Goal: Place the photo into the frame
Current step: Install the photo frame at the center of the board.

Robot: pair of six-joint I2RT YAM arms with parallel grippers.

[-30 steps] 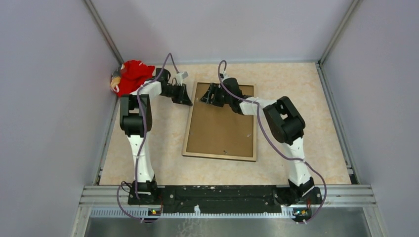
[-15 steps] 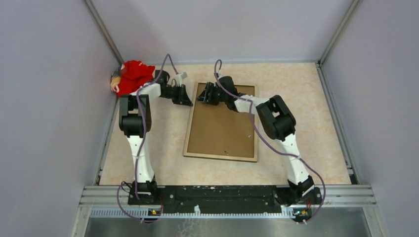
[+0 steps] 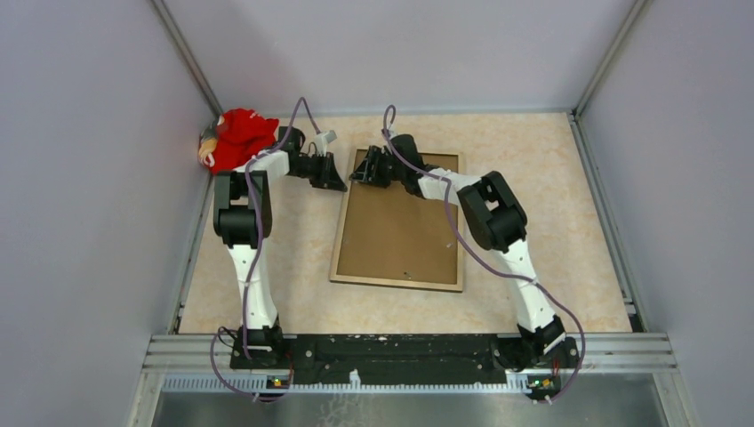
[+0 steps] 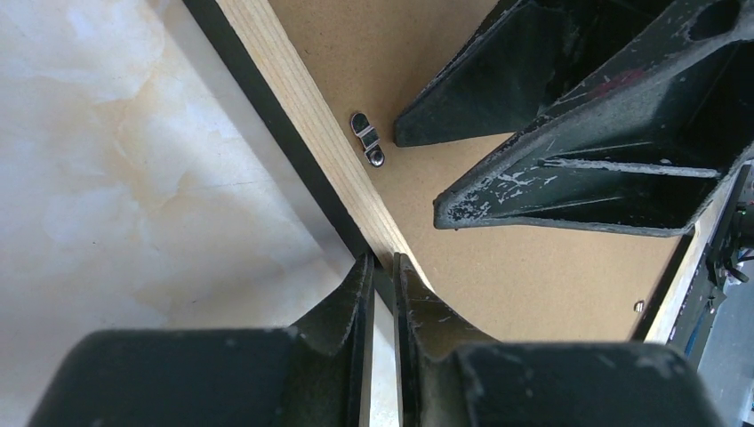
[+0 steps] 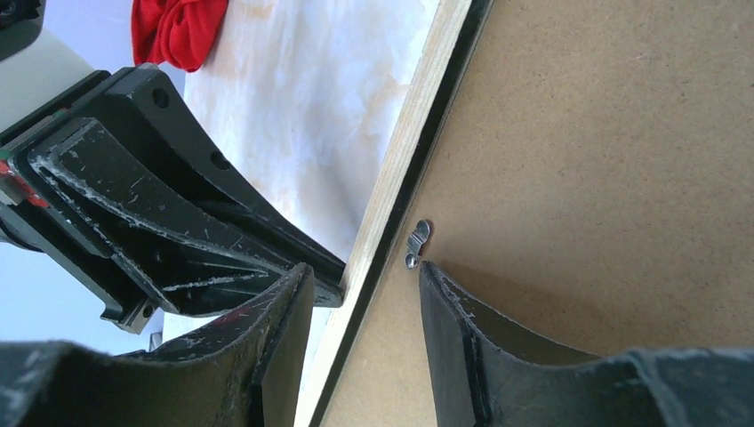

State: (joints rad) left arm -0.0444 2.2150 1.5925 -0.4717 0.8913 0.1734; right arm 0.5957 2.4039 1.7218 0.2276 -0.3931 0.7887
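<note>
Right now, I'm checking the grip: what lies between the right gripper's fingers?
The frame, its tan wood rail, with a metal turn clip beside it; the right wrist view shows this.

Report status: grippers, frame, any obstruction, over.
Left gripper nearly shut, tips at frame edge. Right gripper open, astride rail by metal clip. Frame face down, backing board in; photo not visible.

A crumpled red cloth (image 3: 236,135) with a small tan patch at its left edge sits in the far left corner of the table (image 3: 542,169), touching the grey wall (image 3: 80,196). The tabletop is beige with a marbled pattern. A plain brown backing board (image 3: 400,233) lies flat near the middle, its long sides running near to far. A small metal turn clip (image 4: 366,139) sits at the board's left edge, towards the far end. A metal rail (image 3: 400,347) runs along the near edge.
</note>
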